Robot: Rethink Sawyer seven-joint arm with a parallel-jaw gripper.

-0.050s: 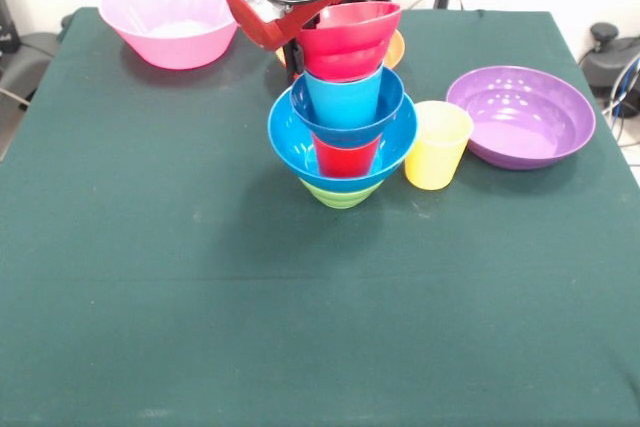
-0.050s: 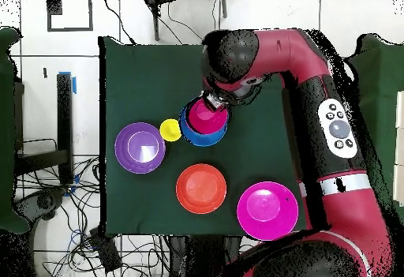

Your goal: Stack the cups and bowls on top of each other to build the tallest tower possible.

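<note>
Red plastic tops the tower (image 1: 343, 132) at mid-table in the front view: a small red bowl (image 1: 348, 39) sits on the sky-blue cup (image 1: 343, 99), above a small blue bowl (image 1: 348, 117), red cup (image 1: 346, 155), large blue bowl (image 1: 342, 142) and green bowl (image 1: 340, 192). The gripper (image 1: 285, 27) touches the red bowl's rim; whether its fingers pinch it cannot be told. A yellow cup (image 1: 437, 145) stands just beside the tower.

From overhead, the arm (image 2: 316, 92) reaches the tower's edge; purple bowl (image 2: 140, 147), orange bowl (image 2: 200, 188) and pink bowl (image 2: 267, 210) lie apart.
</note>
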